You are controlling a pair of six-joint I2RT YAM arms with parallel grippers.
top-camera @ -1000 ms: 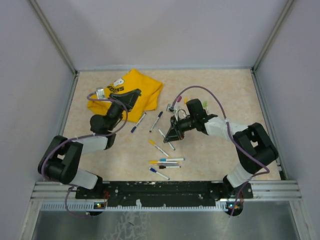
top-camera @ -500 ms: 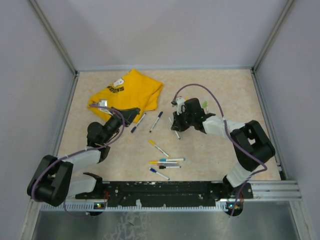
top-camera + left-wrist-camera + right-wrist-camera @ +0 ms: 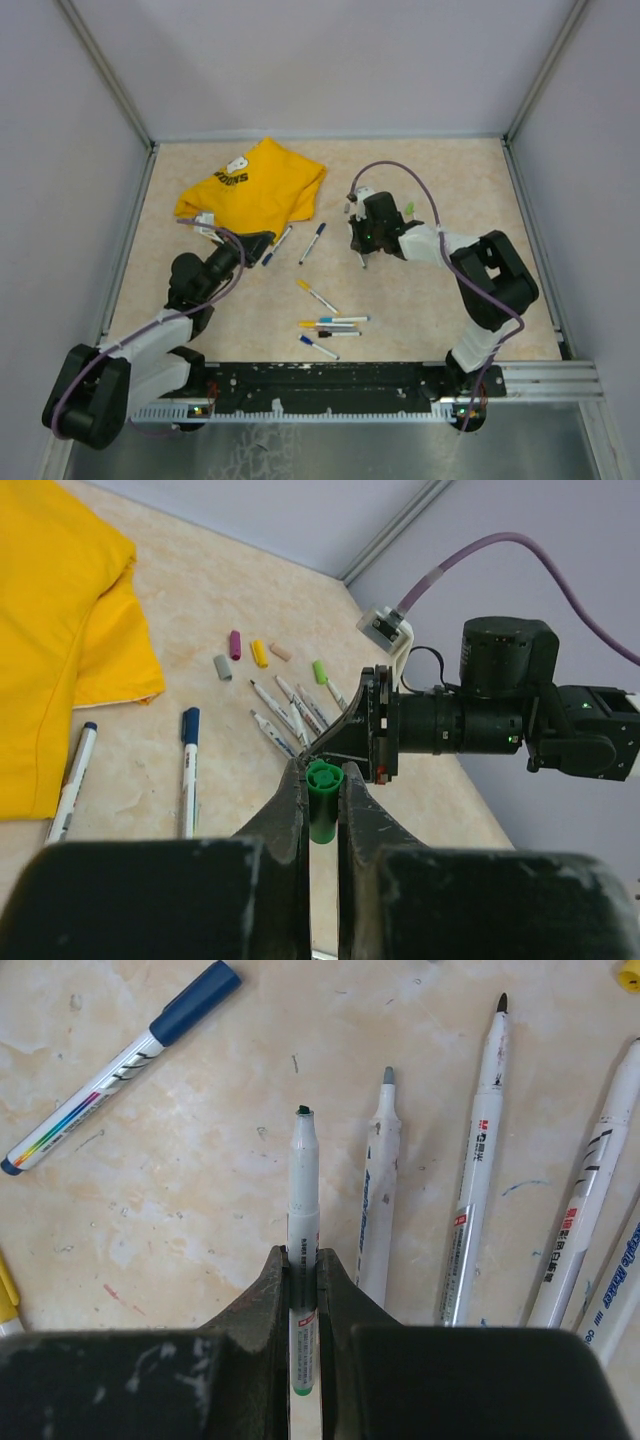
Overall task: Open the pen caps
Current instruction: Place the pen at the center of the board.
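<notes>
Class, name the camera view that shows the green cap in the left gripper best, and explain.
The left wrist view: the green cap stands close up, clamped between the fingers of the left gripper, hollow end visible. From the top external view it is too small to make out. The right wrist view misses it.

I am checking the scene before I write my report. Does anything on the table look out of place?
Only the yellow T-shirt, lying crumpled at the far left of the table: it has no part in a pen task. The loose caps and uncapped pens look like normal work, not a spill.
</notes>
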